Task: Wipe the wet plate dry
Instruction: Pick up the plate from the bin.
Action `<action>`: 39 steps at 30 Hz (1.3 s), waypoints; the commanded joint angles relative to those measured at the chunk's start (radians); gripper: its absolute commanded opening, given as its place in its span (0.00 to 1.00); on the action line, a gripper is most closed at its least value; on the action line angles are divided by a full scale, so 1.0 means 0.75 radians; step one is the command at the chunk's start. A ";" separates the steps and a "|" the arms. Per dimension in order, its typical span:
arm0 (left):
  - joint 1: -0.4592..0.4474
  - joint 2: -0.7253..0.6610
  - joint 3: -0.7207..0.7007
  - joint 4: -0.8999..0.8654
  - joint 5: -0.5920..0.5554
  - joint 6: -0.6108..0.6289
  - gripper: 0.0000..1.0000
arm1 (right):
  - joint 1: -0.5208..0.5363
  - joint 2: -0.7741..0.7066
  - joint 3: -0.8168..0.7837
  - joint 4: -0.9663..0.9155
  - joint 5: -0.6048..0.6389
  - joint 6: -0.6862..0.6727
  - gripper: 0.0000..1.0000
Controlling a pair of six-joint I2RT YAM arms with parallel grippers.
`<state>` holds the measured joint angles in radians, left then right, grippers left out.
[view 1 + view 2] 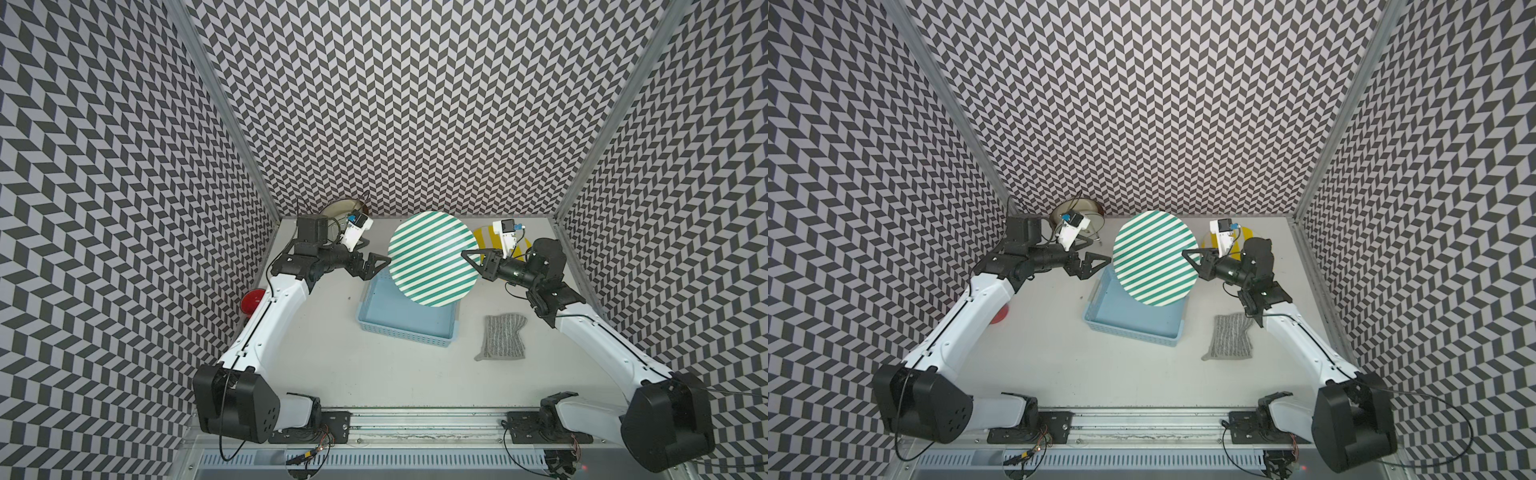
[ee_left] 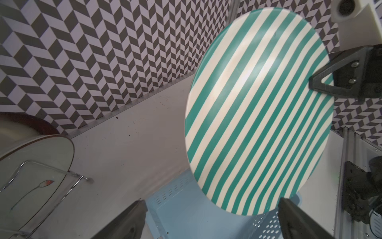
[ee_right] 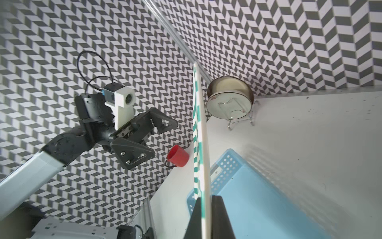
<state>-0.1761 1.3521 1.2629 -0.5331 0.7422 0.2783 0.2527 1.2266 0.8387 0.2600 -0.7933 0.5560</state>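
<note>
My right gripper [image 1: 468, 254] is clamped tight on the right rim of the green-striped plate [image 1: 432, 257]. The plate hangs tilted on edge above the far end of the blue basket [image 1: 403, 334], not in it. My left gripper [image 1: 376, 266] gapes wide just beside the plate's left rim, holding nothing. The grey cloth [image 1: 503, 336] lies near the tabletop's right edge. A wire rack [image 3: 239, 121] in the far left corner holds a pale dish [image 3: 229, 103] upright.

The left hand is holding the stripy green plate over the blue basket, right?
No: the right gripper is holding the stripy green plate over the blue basket. The right wrist view shows it pinching the rim; the left gripper is open.
</note>
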 commanded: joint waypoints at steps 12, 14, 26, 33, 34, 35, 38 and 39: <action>-0.020 0.066 0.142 -0.458 0.543 0.379 0.97 | -0.002 -0.093 -0.081 0.399 -0.263 0.124 0.00; -0.028 0.076 0.154 -0.481 0.555 0.394 0.95 | -0.001 -0.087 -0.083 0.411 -0.264 0.127 0.00; -0.068 0.096 0.163 -0.521 0.629 0.410 0.70 | 0.001 -0.067 -0.095 0.500 -0.273 0.163 0.00; -0.074 0.113 0.174 -0.518 0.641 0.390 0.41 | 0.002 -0.066 -0.104 0.505 -0.267 0.154 0.00; -0.075 0.114 0.174 -0.518 0.639 0.388 0.37 | 0.002 -0.066 -0.107 0.504 -0.266 0.152 0.00; -0.075 0.116 0.174 -0.517 0.639 0.386 0.32 | 0.002 -0.065 -0.110 0.504 -0.264 0.150 0.00; -0.074 0.117 0.181 -0.511 0.632 0.373 0.17 | 0.002 -0.067 -0.114 0.489 -0.251 0.136 0.00; -0.075 0.119 0.183 -0.504 0.626 0.363 0.13 | 0.001 -0.068 -0.114 0.478 -0.241 0.130 0.00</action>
<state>-0.2222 1.4410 1.3586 -0.9123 1.1889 0.5472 0.2539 1.1786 0.7582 0.5732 -1.0306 0.6571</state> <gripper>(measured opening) 0.149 0.070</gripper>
